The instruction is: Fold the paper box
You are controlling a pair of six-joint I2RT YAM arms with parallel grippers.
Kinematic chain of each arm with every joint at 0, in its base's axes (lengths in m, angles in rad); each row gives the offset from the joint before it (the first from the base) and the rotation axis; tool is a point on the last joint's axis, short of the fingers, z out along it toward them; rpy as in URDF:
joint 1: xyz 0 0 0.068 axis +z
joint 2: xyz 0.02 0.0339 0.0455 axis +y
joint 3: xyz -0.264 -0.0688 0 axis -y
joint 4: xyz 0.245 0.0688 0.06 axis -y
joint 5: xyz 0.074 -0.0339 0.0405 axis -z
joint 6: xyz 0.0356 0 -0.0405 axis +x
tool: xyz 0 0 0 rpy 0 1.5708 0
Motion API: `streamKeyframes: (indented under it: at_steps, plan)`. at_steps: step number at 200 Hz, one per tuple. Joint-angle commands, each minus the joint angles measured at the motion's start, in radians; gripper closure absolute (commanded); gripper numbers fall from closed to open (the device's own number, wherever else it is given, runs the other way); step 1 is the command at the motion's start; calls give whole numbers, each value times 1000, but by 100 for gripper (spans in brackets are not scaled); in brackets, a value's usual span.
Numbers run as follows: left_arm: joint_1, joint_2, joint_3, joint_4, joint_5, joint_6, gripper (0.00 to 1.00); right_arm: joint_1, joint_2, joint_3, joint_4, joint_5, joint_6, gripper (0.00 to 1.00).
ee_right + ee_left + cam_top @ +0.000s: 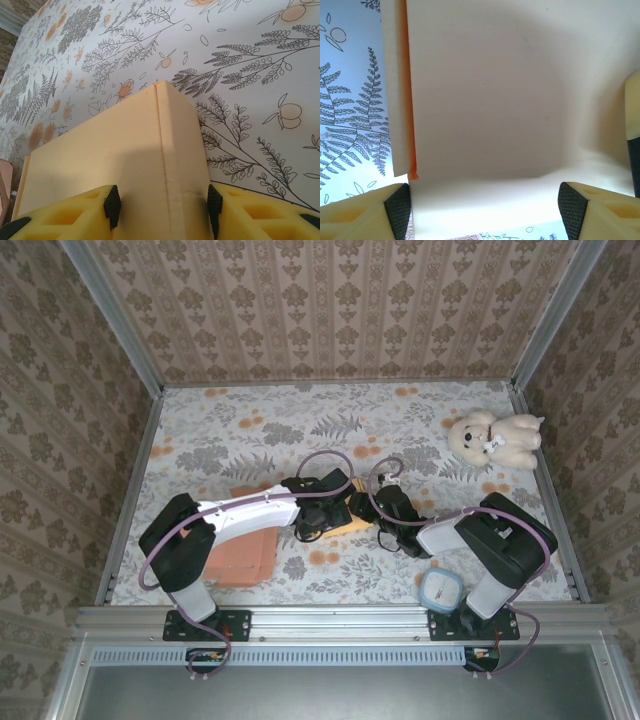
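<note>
Two arms meet over the middle of the table [300, 430], a little toward its near edge, and the paper box [358, 526] lies flat between them as a yellow sliver showing under the black wrists. The left gripper [320, 515] comes in from the left side; on its wrist camera the jaws stand wide apart, with a pale panel of the box and its orange-edged fold running up beyond the fingertips [399, 210]. I'd call that gripper unclosed, hovering over the card rather than holding it. The right gripper [386, 526] sits astride a creased ridge of the box, one pad [113, 206] on the broad face and the other against the narrow side wall. Both look to be touching the card, but whether they are truly squeezing it I cannot tell. From where I stand this thing will handle as light, thin card — stiff along each panel, willing only at the scored creases, and quick to dent or skid on the printed cloth if pushed off-line. The safest hold looks to be close beside a crease, pinching a wall near its folded edge while the other arm pins the base panel down. A flat orange sheet [245, 555] lies near the left arm, a blue-rimmed container [441, 590] by the right base, and a teddy bear [495, 438] toward the far right corner — the last two well apart from the work.
</note>
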Motion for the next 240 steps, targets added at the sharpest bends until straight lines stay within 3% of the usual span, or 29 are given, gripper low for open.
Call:
streamKeyframes:
  at_steps: [1,68,94,164,240]
  plan:
    - [-4,-31,7,105,6,-30,21,12,33,-27,-63,-52,5,48]
    - [-9,-21,0,108,2,-33,21,10,52,-31,-48,-49,14,47]
    - [-4,-23,-21,58,-52,-26,18,7,54,-32,-46,-51,13,47]
    - [17,-43,-103,101,-47,-24,10,2,37,-38,-52,-54,17,47]
    - [8,-5,-100,207,25,-78,17,2,47,-40,-39,-58,31,49]
